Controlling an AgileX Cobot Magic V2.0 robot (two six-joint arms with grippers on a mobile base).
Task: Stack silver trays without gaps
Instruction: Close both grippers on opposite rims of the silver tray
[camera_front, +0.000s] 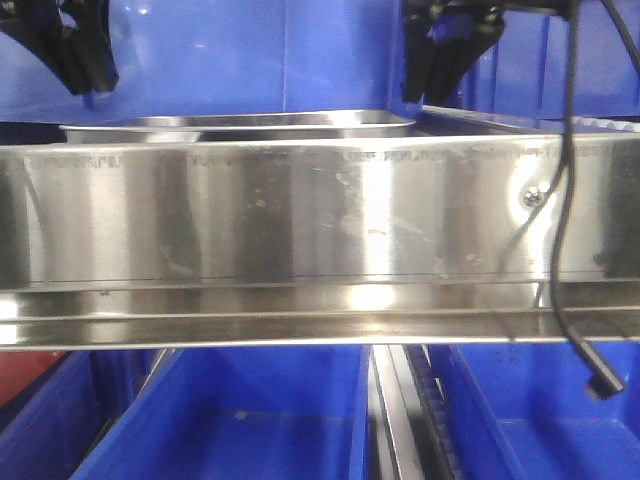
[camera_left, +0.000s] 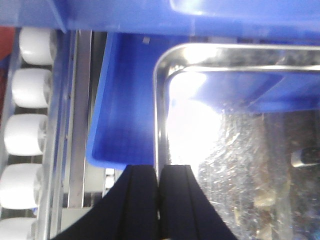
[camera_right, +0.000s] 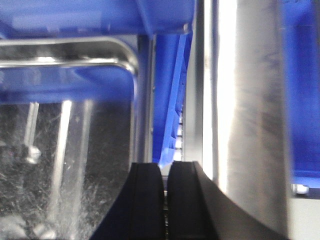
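We see the brushed-steel shelf rail (camera_front: 300, 215) spanning the front view, with blue bins (camera_front: 250, 420) above and below it. The silver tray (camera_front: 240, 124) lies flat just behind the rail's top edge, open side up. The left gripper (camera_left: 159, 170) is over the tray's left rim and the right gripper (camera_right: 166, 167) is by its right rim, each with its black fingers drawn together; we cannot tell whether either touches the metal. A small screw (camera_front: 533, 196) sits in the rail.
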